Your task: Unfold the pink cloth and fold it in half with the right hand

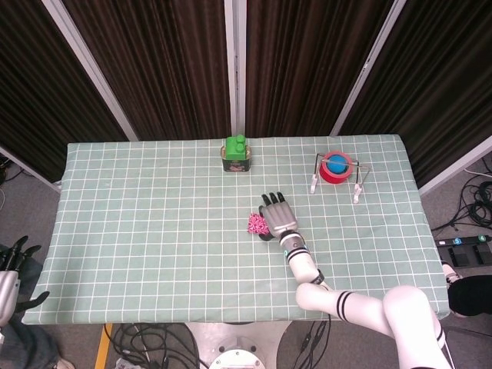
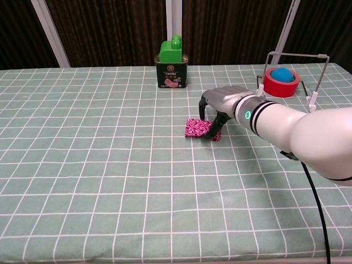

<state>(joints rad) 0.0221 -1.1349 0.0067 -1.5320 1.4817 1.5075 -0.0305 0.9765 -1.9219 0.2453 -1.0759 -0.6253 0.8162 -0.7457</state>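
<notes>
Dark ribbed curtains with pale metal posts close off the back of the scene, and in front of them stands a worktop point(image 1: 154, 254) covered in a pale green cloth with a white grid.

Near the back edge, at the middle, a dark green tin point(image 2: 171, 72) stands upright with a bright green toy brick point(image 2: 172, 50) on top. The tin carries a pink label, but its writing is too small to read. Toward the back right sits a red roll of tape point(image 2: 281, 83) with a blue ball point(image 2: 280, 73) resting in its hole, and a thin wire frame point(image 2: 297, 56) on white feet arches over both. None of these lie near the cloth.

The pink cloth point(image 2: 197, 128), patterned in pink and white, lies a little right of the worktop's centre. It is two separate small patches, one laid on the other, their longer sides running left to right. The right hand point(image 2: 219, 104) arches over its right half, fingers curled down onto it and pinching the fabric. Only the left part of the cloth shows beyond the fingers point(image 1: 265, 202) in the head view.

The left hand point(image 1: 14, 260) hangs beyond the worktop's left edge, fingers apart and holding nothing.
</notes>
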